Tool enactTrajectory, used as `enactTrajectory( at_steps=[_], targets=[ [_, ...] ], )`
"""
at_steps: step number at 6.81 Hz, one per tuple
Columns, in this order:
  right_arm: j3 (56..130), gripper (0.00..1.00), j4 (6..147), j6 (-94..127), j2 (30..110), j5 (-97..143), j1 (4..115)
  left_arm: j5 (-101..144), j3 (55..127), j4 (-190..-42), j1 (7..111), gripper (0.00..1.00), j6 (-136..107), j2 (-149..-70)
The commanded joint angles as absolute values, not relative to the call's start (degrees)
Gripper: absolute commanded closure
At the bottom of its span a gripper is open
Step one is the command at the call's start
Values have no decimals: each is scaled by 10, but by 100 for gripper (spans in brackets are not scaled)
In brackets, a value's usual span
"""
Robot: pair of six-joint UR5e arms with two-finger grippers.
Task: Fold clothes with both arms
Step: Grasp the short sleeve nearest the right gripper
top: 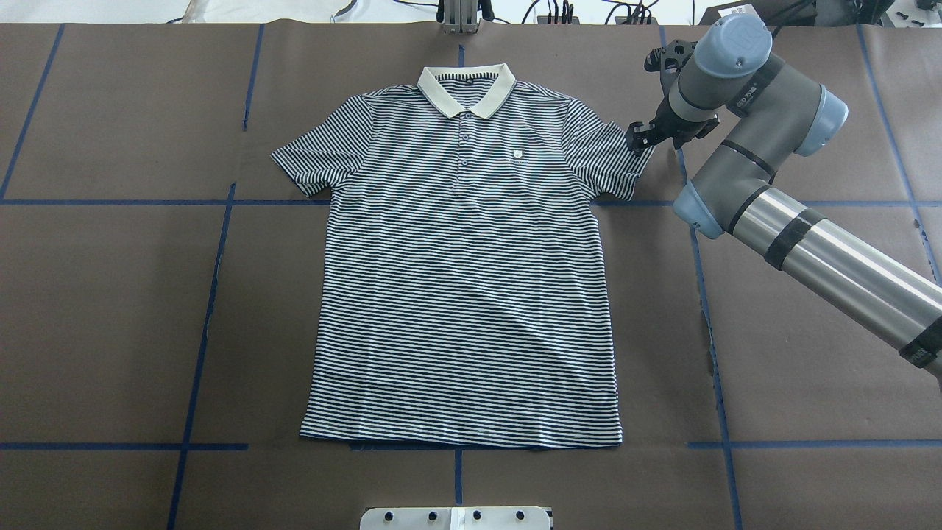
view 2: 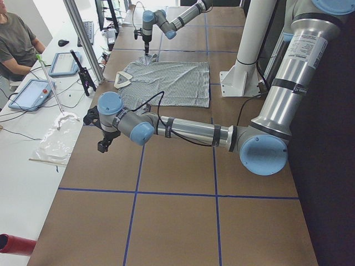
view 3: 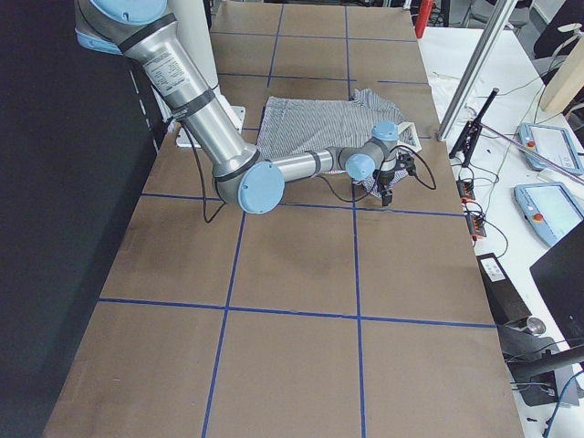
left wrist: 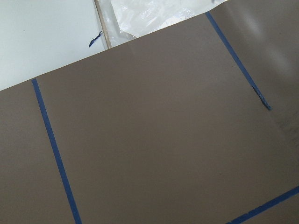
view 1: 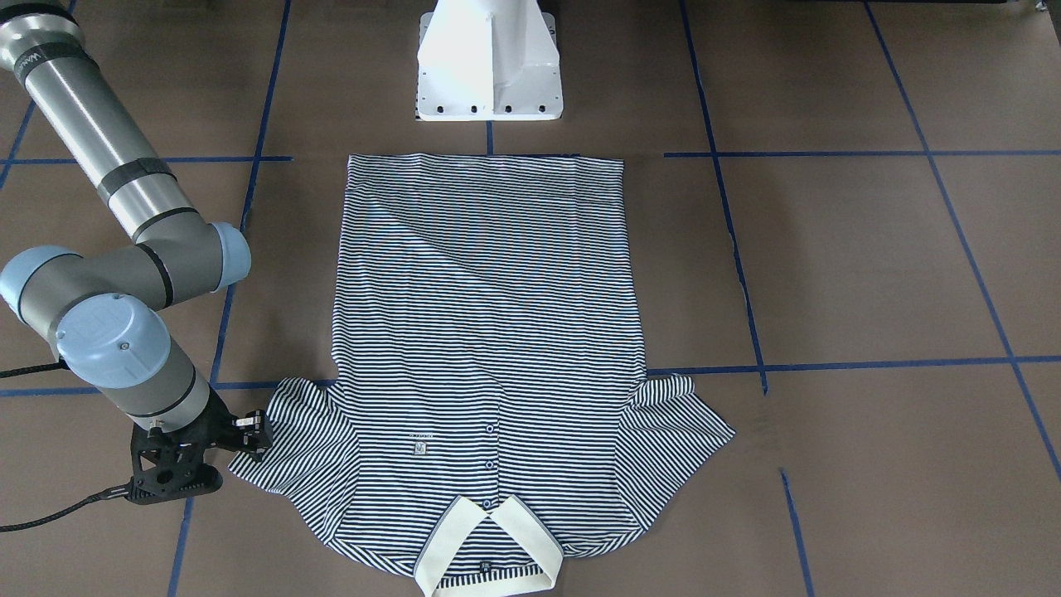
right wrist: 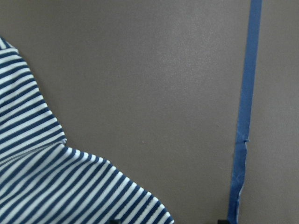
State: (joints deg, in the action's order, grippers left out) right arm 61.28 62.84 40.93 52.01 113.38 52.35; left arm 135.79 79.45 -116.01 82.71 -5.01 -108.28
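A robotics lab — tape-gridded table (top: 110,294), teach pendant (view 3: 550,212), cabled workbench (view 2: 16,166) alongside.

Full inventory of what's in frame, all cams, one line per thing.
polo shirt: 1, navy-and-white stripes, cream collar, flat mid-table, collar away from the robot
table: 1, brown cover
tape lines: several, blue, grid on table
pedestal: 1, white, robot's table edge
screens: 2, blue-edged, white side bench
plastic bag: 1, clear, side bench
person: 1, grey top, seated at bench
right arm: 1, grey, light-blue caps, reaching to a sleeve
right claw: 1, black, open, at sleeve edge
left arm: 1, grey, over bare table
left claw: 1, black, state unclear
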Motion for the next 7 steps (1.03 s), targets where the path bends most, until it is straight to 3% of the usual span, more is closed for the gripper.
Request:
enactTrajectory(
  at_steps=[1,5,7],
  targets=[
    [611,100,628,393,517,1135,524,1358,795,-1159,827,0,-50,-1083],
    [613,100,628,390,516,1135,524,1358,796,-1158,827,0,-52,-1085],
    [653,100,632,389,517,1181,533,1358,796,-1157,827,0,-54,-1085]
  ],
)
